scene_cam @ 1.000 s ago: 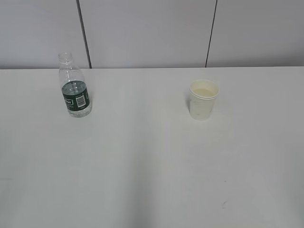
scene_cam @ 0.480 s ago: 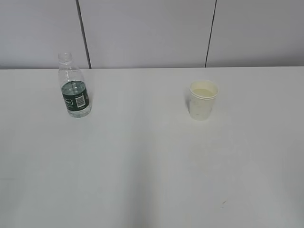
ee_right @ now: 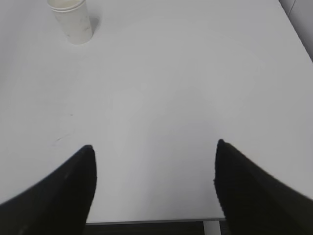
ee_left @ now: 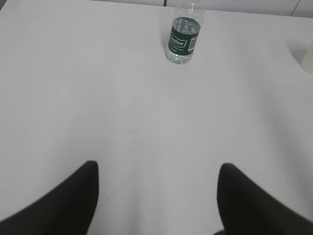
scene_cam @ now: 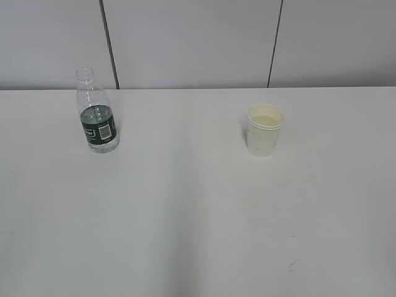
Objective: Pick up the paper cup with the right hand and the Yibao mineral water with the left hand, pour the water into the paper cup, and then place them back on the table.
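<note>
The Yibao mineral water bottle (scene_cam: 98, 117) stands upright and uncapped on the white table (scene_cam: 185, 204) at the back left, with clear water in its lower part. It shows far ahead in the left wrist view (ee_left: 183, 35). The cream paper cup (scene_cam: 265, 129) stands upright at the back right, with liquid inside. It shows at the top left of the right wrist view (ee_right: 72, 19). My left gripper (ee_left: 157, 169) is open and empty, far short of the bottle. My right gripper (ee_right: 154, 149) is open and empty near the table's front edge. Neither arm shows in the exterior view.
A grey panelled wall (scene_cam: 198, 43) rises behind the table. The table's front edge (ee_right: 146, 221) runs just below my right gripper, and its right edge (ee_right: 293, 34) shows at the upper right. A small dark mark (scene_cam: 291, 266) lies on the near tabletop.
</note>
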Robot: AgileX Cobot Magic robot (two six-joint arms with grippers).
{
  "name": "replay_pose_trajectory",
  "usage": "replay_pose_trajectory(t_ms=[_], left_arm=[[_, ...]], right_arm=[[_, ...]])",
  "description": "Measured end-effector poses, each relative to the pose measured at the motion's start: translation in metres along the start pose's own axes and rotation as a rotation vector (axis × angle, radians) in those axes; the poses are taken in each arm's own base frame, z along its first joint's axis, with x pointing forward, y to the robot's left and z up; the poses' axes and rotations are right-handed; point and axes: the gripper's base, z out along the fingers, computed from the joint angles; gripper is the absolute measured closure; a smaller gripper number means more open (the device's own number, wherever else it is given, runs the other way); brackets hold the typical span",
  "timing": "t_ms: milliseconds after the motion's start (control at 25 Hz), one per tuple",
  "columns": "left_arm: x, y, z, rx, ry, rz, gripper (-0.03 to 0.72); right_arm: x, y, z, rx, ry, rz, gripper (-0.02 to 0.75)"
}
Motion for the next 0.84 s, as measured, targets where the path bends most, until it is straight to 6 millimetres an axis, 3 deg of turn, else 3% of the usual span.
replay_pose_trajectory(t_ms=[840], left_arm=[[0.0000, 0.0000, 0.0000, 0.000, 0.000, 0.000, 0.220]], right_arm=[[-0.0002, 0.0000, 0.0000, 0.000, -0.002, 0.000, 0.153]])
